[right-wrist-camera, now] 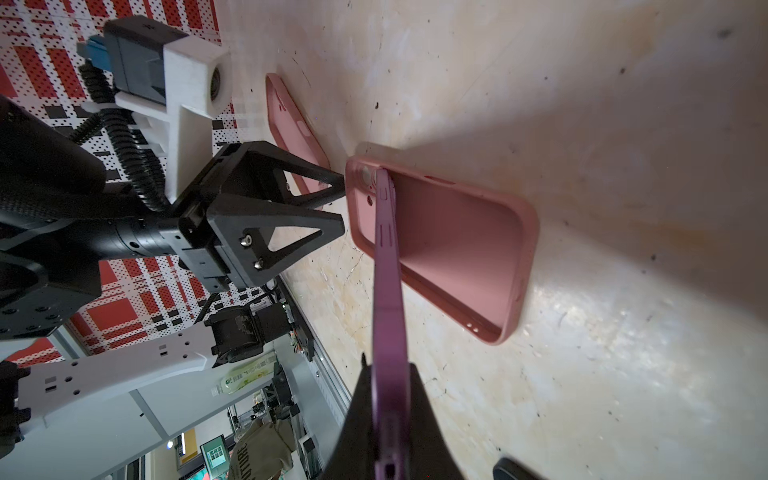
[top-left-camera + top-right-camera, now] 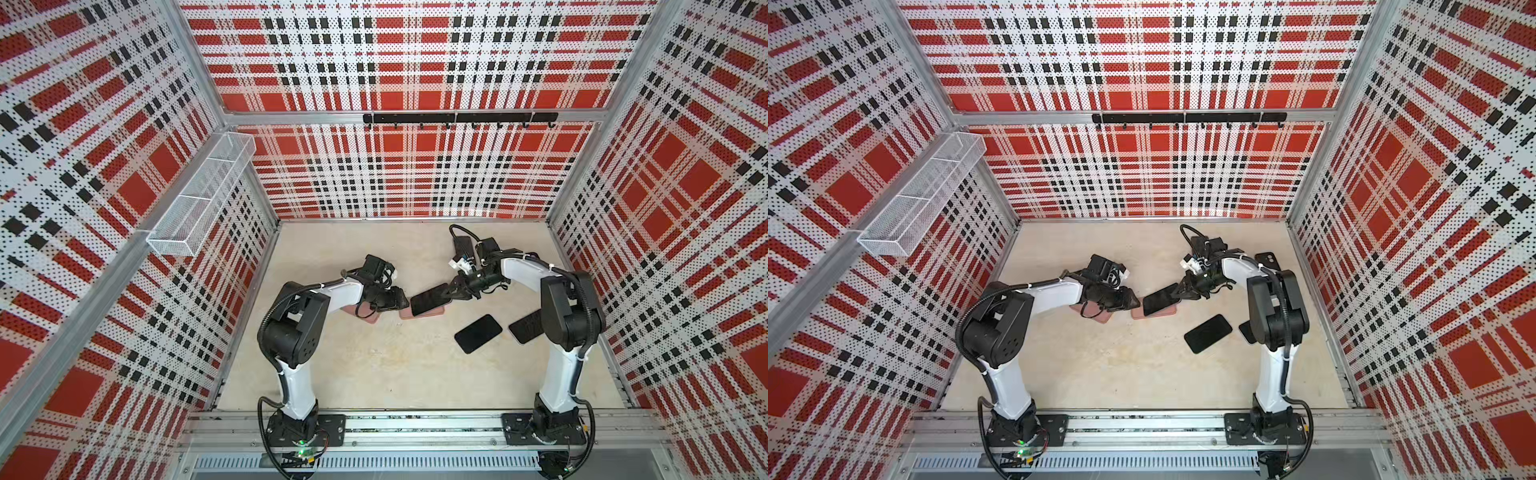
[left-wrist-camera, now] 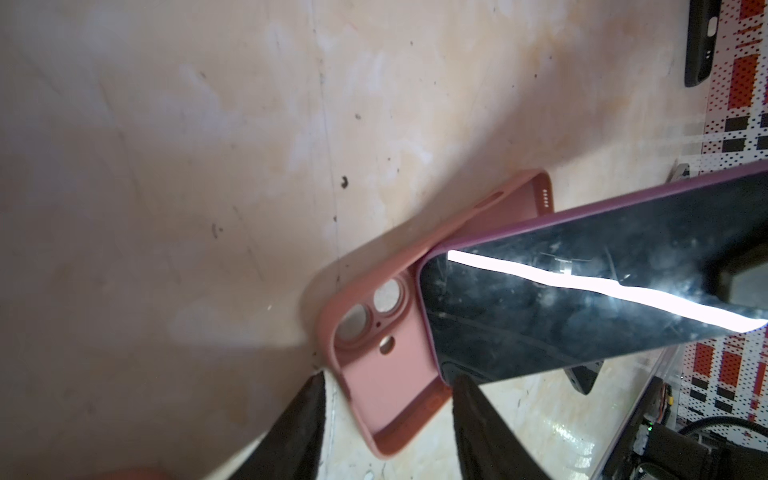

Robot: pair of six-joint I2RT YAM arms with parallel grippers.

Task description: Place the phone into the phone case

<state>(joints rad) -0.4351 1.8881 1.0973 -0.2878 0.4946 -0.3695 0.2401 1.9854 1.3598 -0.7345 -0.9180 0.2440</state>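
The right gripper (image 1: 388,374) clenches a glossy, purple-edged phone (image 1: 388,291), tilted over a matte pink phone case (image 1: 457,237) at the counter (image 1: 582,124) middle. A second pink case (image 1: 291,124) lies near. The left gripper (image 1: 343,203) stands half shut beside.

The phone (image 3: 561,324) has a glossy black glass face, smeared and reflective, with a satin purple rim. The phone case (image 1: 457,249) is matt pink, probably silicone. The surface (image 3: 208,166) is pale, scuffed, speckled, wood-like board. The left tool (image 1: 343,203) is matt black plastic.
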